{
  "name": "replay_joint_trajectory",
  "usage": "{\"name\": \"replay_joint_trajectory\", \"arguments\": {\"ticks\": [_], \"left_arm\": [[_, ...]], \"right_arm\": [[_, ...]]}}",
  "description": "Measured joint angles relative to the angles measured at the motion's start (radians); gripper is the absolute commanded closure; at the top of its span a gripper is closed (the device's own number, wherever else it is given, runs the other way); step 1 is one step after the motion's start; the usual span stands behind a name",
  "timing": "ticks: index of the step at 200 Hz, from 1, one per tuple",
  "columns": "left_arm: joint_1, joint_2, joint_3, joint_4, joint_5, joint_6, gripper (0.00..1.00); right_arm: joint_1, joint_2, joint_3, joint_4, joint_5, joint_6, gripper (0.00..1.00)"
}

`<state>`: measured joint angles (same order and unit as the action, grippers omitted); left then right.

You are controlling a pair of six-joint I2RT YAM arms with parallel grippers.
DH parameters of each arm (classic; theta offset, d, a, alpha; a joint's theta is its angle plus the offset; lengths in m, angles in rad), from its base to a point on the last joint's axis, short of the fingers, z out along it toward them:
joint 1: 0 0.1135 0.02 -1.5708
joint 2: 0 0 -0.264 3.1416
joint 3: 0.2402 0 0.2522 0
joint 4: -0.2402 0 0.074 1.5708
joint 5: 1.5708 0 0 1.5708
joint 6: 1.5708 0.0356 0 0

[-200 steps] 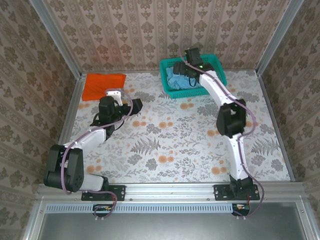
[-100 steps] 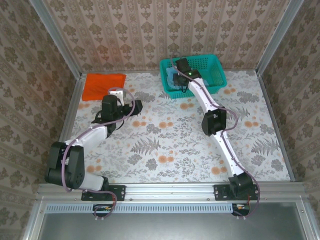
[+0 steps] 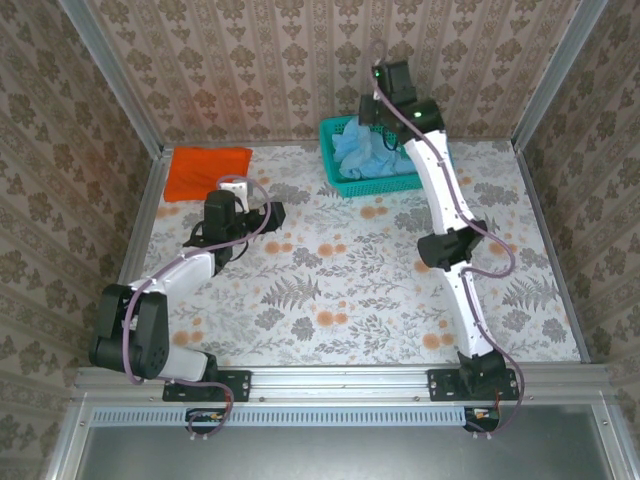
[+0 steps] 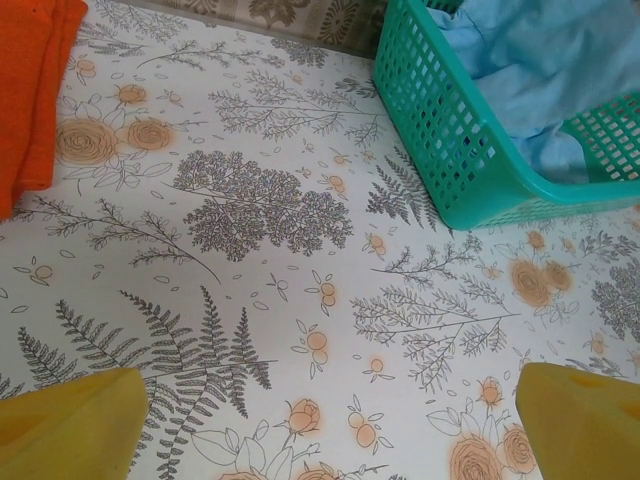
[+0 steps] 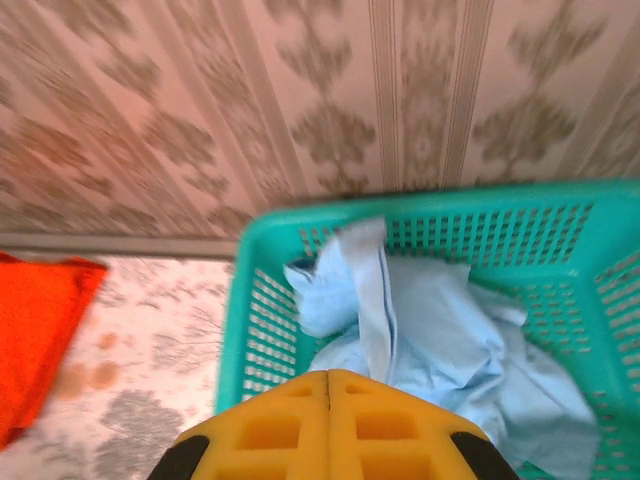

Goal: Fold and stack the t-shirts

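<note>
The light blue t-shirt (image 3: 355, 152) lies crumpled in the teal basket (image 3: 340, 183) at the back of the table. It lies below my right gripper (image 3: 376, 122), which hangs above the basket, shut on nothing. In the right wrist view the yellow jaws (image 5: 329, 385) meet, with the blue t-shirt (image 5: 440, 320) lying beyond them. The orange t-shirt (image 3: 207, 170) lies folded flat at the back left. My left gripper (image 3: 272, 212) hovers low over the table between the two, open and holding nothing (image 4: 325, 420).
Patterned walls enclose the table on three sides, and the basket (image 4: 450, 150) stands close to the back wall. The orange t-shirt (image 4: 35, 90) sits near the left wall. Floral tablecloth (image 3: 340, 290) covers the middle and front.
My right gripper dipped into the basket, shut and rose toward the back wall. The left arm barely moved.
</note>
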<state>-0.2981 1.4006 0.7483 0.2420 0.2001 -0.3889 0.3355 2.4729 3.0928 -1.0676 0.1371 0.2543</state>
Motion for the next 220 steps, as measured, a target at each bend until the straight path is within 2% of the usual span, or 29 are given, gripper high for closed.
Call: {"name": "replay_joint_trajectory", "arguments": {"ticks": [47,65,85,106,154,162,189,220], "left_arm": [[-0.011,-0.016,0.0,-0.005,0.01,0.0,0.02],[-0.02,-0.02,0.001,-0.006,0.013,0.0,0.01],[-0.038,-0.026,0.002,-0.009,0.013,0.0,0.01],[-0.049,-0.027,0.008,-0.014,0.016,0.0,0.01],[-0.055,-0.035,0.013,-0.034,0.013,0.003,0.0],[-0.055,-0.035,0.013,-0.034,0.012,0.006,0.0],[-0.055,-0.035,0.014,-0.034,0.011,0.015,0.01],[-0.055,-0.021,0.03,-0.034,0.011,0.02,0.0]], "right_arm": [[0.101,-0.3,0.024,-0.108,0.028,-0.052,1.0],[0.142,-0.365,0.038,-0.166,0.036,-0.054,0.71],[0.14,-0.375,0.047,-0.235,0.052,-0.065,0.54],[0.126,-0.292,0.047,-0.282,0.061,-0.064,0.44],[0.097,0.088,0.03,-0.264,0.016,-0.054,0.17],[0.087,0.137,0.025,-0.252,-0.005,-0.043,0.07],[0.031,0.257,0.019,-0.185,-0.08,-0.031,0.06],[-0.023,0.308,0.014,-0.059,-0.122,-0.019,0.07]]}}
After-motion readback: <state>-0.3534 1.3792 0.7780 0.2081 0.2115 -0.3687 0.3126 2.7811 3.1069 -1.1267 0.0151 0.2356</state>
